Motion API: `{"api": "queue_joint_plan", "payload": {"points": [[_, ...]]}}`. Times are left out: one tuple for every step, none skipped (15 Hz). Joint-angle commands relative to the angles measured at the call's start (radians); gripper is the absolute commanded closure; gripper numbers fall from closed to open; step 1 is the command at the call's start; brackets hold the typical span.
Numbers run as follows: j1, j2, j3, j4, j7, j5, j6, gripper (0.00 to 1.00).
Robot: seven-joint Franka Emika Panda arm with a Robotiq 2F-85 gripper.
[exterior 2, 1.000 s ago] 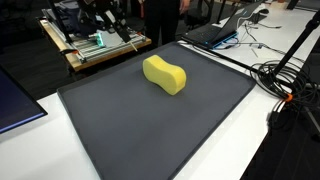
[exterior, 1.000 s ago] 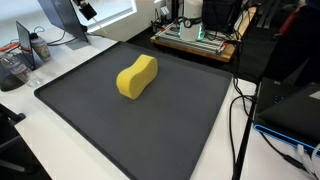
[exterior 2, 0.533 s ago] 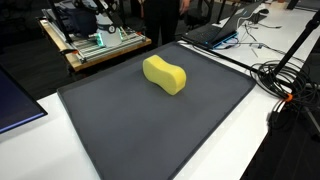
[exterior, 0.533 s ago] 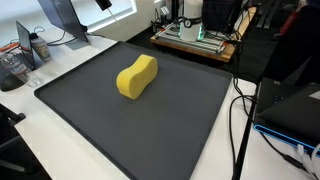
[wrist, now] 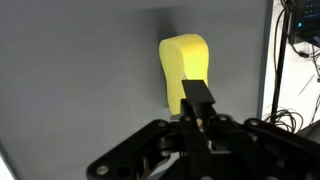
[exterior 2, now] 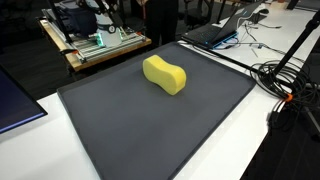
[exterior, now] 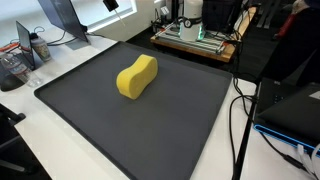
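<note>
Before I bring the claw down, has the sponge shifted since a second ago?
No. The sponge lies at the same spot and angle on the mat, just as far from its edges, in both exterior views.

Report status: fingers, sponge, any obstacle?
Fingers look shut, empty, well above. Yellow sponge lies untouched on dark mat. Nothing in the way.

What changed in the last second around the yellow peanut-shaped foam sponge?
The gripper, high at the top edge of an exterior view, drifted towards the right of that picture; it took hold of nothing. The yellow peanut-shaped foam sponge stayed put on the dark grey mat.
</note>
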Motion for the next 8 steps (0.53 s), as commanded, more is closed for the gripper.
{"api": "queue_joint_plan", "payload": {"points": [[0.033,-0.011,-0.028,-0.016,0.000,-0.005,0.015,0.97],[0.038,-0.024,-0.029,-0.036,0.000,-0.012,0.020,0.97],[0.045,-0.043,-0.026,-0.066,0.005,-0.034,0.037,0.97],[0.050,-0.058,-0.025,-0.090,0.006,-0.057,0.052,0.97],[0.056,-0.084,-0.022,-0.127,0.012,-0.093,0.077,0.97],[0.063,-0.108,-0.020,-0.159,0.011,-0.125,0.087,0.97],[0.073,-0.139,-0.016,-0.202,0.004,-0.157,0.108,0.97],[0.085,-0.176,-0.011,-0.252,-0.006,-0.178,0.126,0.97]]}}
